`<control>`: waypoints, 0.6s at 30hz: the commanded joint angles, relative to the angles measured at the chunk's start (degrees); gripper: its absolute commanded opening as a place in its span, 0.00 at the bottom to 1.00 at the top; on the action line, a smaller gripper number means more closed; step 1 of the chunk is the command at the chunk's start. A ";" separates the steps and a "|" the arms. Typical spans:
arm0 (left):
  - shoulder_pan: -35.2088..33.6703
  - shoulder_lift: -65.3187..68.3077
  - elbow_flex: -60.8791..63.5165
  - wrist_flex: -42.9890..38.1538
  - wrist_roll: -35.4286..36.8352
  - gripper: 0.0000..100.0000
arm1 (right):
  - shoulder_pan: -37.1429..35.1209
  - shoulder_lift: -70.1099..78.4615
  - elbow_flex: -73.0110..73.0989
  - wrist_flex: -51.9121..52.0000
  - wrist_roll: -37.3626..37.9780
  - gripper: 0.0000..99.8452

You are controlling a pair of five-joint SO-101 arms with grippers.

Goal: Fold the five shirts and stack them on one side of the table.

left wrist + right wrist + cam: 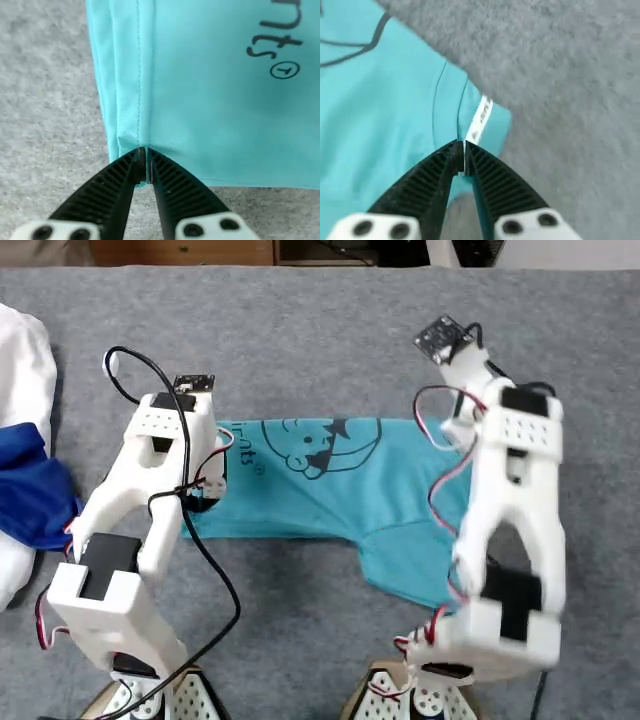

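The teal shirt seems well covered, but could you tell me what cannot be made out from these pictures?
High view: the teal shirt's collar end lies hidden under the right arm.
High view: the left arm covers the shirt's hem corner.
High view: the white and blue clothes are cut off by the picture's edge, so their number cannot be told.

Bright, even, diffuse; apparently from overhead. Soft, faint shadows on grey table (pixel 320 330) close under left arm (pixel 140 510) and right arm (pixel 510 510). Flat and matte on teal shirt (pixel 400 500), gentle shading along seams. Darker patch beneath right gripper (pixel 464 157). Near blown-out on white cloth (pixel 20 360).
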 commanded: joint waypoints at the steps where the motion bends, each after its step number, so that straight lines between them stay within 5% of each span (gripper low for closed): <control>1: -0.18 -0.22 0.00 -0.35 -0.44 0.02 | -0.92 10.68 -9.10 -2.02 -2.29 0.02; 18: -0.62 -0.40 13.10 -7.30 -3.69 0.02 | 1.98 35.38 -34.42 4.66 -3.96 0.02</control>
